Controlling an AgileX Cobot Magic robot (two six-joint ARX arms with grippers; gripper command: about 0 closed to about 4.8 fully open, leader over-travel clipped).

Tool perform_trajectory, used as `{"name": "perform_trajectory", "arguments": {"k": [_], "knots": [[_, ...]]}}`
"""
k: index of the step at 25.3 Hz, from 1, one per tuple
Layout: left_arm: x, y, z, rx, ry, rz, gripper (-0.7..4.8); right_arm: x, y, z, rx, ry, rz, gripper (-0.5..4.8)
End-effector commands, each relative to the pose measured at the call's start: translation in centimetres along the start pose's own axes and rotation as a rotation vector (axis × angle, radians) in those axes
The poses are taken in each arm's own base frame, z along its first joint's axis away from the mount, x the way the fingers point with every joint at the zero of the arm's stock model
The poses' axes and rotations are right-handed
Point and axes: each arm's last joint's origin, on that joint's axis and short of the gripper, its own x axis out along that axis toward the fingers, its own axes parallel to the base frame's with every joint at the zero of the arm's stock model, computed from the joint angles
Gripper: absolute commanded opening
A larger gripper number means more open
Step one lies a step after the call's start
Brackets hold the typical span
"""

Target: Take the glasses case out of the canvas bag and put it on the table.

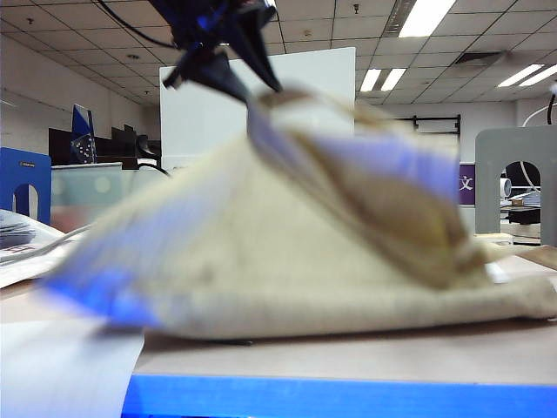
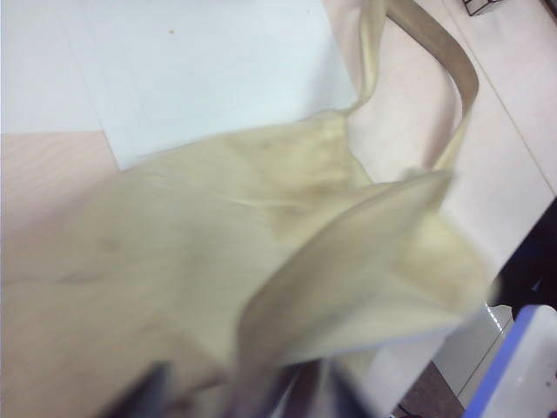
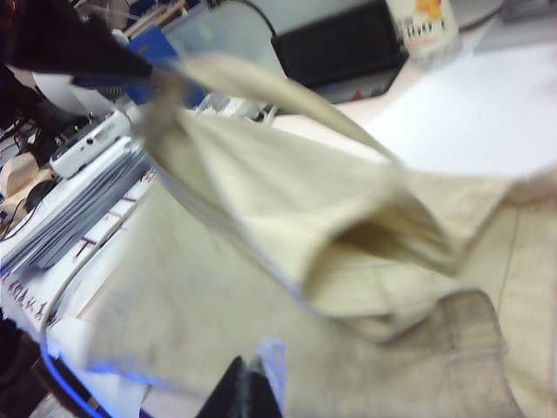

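Blurring the canvas bag (image 1: 305, 261) does not hide either gripper's jaws.

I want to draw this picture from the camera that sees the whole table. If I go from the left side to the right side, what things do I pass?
Blue stand → papers → dark gripper pinching the canvas bag's top → canvas bag heaped on the table → purple sign → grey stand.
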Motion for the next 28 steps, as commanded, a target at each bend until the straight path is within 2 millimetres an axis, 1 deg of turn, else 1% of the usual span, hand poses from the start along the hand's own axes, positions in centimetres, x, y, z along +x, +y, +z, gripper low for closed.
{"name": "perform_trajectory", "arguments": {"k": [1,7,11,12,14,17,19,24,28], "knots": [[1.1,0.4,0.2,-0.002,0.003,-0.004,2.42,-0.1,0.2,0.2,-0.005,-0.002,0.027,-0.04],[3.2,1.5,0.1,-0.023,0.033,-0.012,2.42,-0.1,0.2,0.2,-0.005,-0.001,0.028,-0.04],[4.9,2.8,-0.2,-0.043,0.063,0.025,2.50,-0.1,0.2,0.2,-0.005,0.001,0.032,-0.04],[5.2,3.0,-0.4,-0.052,0.082,0.038,2.64,-0.1,0.2,0.2,-0.005,0.001,0.032,-0.04],[5.7,3.3,-0.8,-0.058,0.120,0.042,3.20,-0.1,0.3,0.1,-0.006,0.007,0.046,-0.04],[5.7,3.3,-1.1,-0.062,0.154,0.035,3.27,-0.1,0.3,0.1,-0.005,0.015,0.063,-0.04],[5.5,3.1,-1.3,-0.065,0.170,0.020,3.47,-0.1,0.3,0.1,-0.006,0.017,0.066,-0.04],[4.3,2.5,-1.7,-0.059,0.209,0.017,3.50,-0.1,0.3,0.1,-0.005,0.018,0.066,-0.04],[3.3,1.8,-1.7,-0.060,0.204,-0.004,3.50,0.0,0.3,0.1,-0.005,0.019,0.065,-0.04]]}}
